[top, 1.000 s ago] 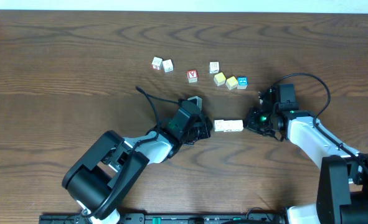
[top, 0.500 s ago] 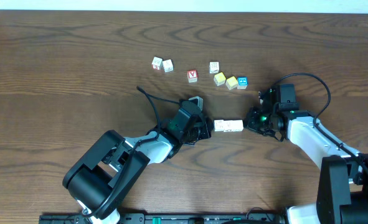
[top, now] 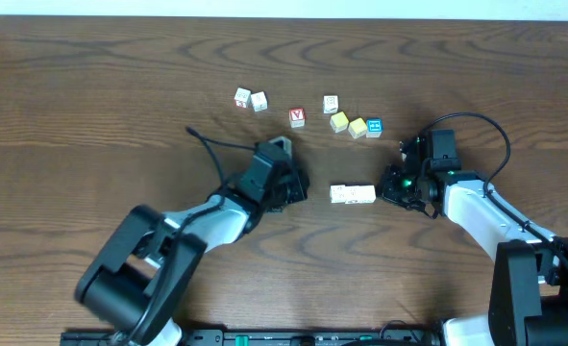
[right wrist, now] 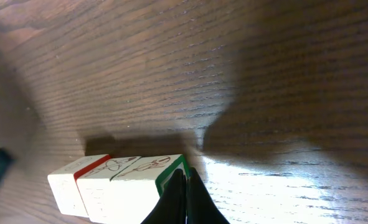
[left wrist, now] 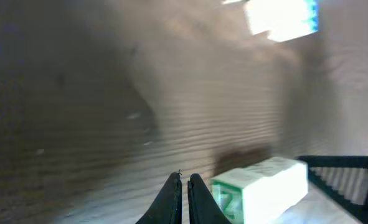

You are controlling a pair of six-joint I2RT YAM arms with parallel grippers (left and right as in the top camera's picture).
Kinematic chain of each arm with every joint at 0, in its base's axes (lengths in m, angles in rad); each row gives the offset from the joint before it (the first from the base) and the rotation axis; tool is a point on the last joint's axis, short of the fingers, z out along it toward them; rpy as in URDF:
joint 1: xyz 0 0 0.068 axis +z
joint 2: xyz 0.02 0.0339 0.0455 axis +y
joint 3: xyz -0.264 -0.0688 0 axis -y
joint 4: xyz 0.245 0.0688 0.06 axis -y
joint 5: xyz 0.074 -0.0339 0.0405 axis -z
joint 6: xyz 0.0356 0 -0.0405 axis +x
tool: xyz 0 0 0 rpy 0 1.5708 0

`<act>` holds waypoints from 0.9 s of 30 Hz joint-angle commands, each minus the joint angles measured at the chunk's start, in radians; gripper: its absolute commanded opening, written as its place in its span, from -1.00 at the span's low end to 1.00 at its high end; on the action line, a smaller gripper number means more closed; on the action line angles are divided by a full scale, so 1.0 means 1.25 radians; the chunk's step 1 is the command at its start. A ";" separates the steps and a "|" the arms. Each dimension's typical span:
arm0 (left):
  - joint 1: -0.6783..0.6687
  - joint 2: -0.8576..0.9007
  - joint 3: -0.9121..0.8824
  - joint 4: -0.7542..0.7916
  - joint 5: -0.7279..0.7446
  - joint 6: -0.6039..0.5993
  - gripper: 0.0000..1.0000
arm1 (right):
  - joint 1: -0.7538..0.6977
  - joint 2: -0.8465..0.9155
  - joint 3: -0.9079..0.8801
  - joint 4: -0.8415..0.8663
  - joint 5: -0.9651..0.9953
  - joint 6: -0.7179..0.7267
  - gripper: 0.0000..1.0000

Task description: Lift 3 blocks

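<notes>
Three whitish-cream blocks point(top: 353, 194) lie end to end in a short row on the wooden table. In the right wrist view the row point(right wrist: 118, 186) shows faint reddish marks on top and a green-edged end face. My right gripper point(top: 383, 188) is shut, and its fingertips point(right wrist: 185, 177) touch that green-edged end. The left gripper point(top: 303, 185) is shut and empty, a short gap left of the row. Its wrist view is blurred, with the closed gripper point(left wrist: 184, 180) just left of the row's near end point(left wrist: 261, 190).
Beyond the row lie loose cubes: two white ones point(top: 250, 100), a red one point(top: 297, 117), a white one point(top: 331, 104), two yellow ones point(top: 348, 125) and a blue one point(top: 374, 127). A black cable point(top: 211, 149) trails off the left arm.
My left gripper has pulled back up and to the left, away from the row's left end. The right gripper and the blocks have not moved.
</notes>
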 commanded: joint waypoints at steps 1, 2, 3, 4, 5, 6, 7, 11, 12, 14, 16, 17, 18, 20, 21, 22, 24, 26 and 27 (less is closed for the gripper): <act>-0.013 -0.071 0.002 0.006 0.010 0.083 -0.86 | 0.006 0.002 -0.005 0.002 0.012 0.008 -0.98; -0.020 -0.090 0.002 0.013 0.002 0.106 -0.85 | 0.006 0.002 -0.005 0.002 0.012 0.008 -0.97; -0.029 -0.108 0.002 0.018 -0.020 0.120 -0.86 | 0.006 0.002 -0.005 0.002 0.013 0.008 -0.97; -0.042 -0.126 0.004 0.018 -0.066 0.131 -0.85 | 0.007 0.002 -0.005 0.002 0.014 0.008 -0.97; -0.053 -0.138 0.005 0.018 -0.110 0.139 -0.86 | 0.007 0.002 -0.005 0.002 0.014 0.008 -0.97; -0.064 -0.144 0.008 0.018 -0.148 0.148 -0.86 | 0.007 0.002 -0.005 0.003 0.014 0.008 -0.97; -0.075 -0.145 0.011 0.018 -0.181 0.157 -0.86 | 0.007 0.002 -0.005 0.003 0.014 0.008 -0.98; -0.115 -0.120 0.026 0.018 -0.226 0.188 -0.86 | 0.007 0.002 -0.005 0.005 0.014 0.008 -0.97; -0.122 -0.108 0.032 0.018 -0.226 0.189 -0.85 | 0.007 0.002 -0.005 0.005 0.014 0.008 -0.97; -0.135 -0.084 0.046 0.018 -0.226 0.193 -0.86 | 0.007 0.002 -0.005 0.005 0.014 0.008 -0.97; -0.149 -0.068 0.062 0.017 -0.226 0.226 -0.86 | 0.007 0.002 -0.005 0.005 0.014 0.008 -0.97; -0.155 -0.065 0.071 0.012 -0.226 0.242 -0.86 | 0.007 0.002 -0.005 0.004 0.014 0.008 -0.97; -0.158 -0.065 0.084 -0.011 -0.226 0.250 -0.85 | 0.008 0.002 -0.005 0.003 0.014 0.008 -0.98; -0.159 -0.065 0.133 -0.109 -0.226 0.249 -0.86 | 0.009 0.002 -0.005 0.002 0.014 0.008 -0.97; -0.158 -0.065 0.171 -0.183 -0.229 0.249 -0.86 | 0.009 0.002 -0.005 0.002 0.014 0.008 -0.98; -0.157 -0.065 0.212 -0.263 -0.238 0.250 -0.86 | 0.009 0.002 -0.005 0.003 0.014 0.008 -0.97; -0.150 -0.058 0.310 -0.428 -0.244 0.268 -0.86 | 0.009 0.002 -0.005 0.004 0.014 0.008 -0.97; -0.141 -0.049 0.388 -0.536 -0.229 0.292 -0.85 | 0.009 0.002 -0.005 0.005 0.014 0.009 -0.97; -0.137 -0.044 0.416 -0.568 -0.210 0.305 -0.86 | 0.009 0.002 -0.005 0.005 0.014 0.009 -0.97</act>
